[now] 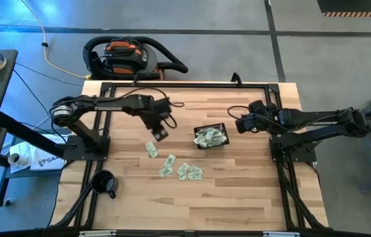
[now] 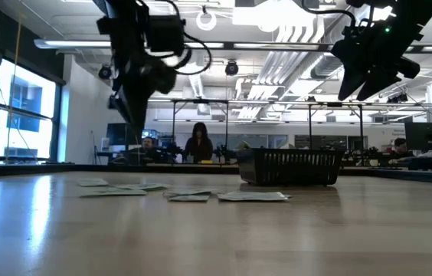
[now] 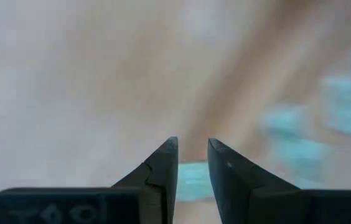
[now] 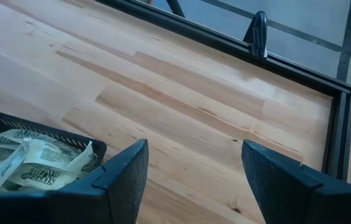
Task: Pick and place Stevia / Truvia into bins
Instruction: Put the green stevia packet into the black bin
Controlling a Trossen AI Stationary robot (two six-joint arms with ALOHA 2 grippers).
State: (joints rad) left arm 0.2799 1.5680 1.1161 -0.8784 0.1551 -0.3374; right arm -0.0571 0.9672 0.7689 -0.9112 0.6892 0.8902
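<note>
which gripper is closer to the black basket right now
Right. The right gripper hangs open, empty, just off the black basket on its right side. The left gripper is farther, above the loose sachets left of the basket.

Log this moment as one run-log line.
left gripper: open, empty, above loose sachets | right gripper: open, empty, waiting beside basket | basket: holds sachets | table: several sachets left
</note>
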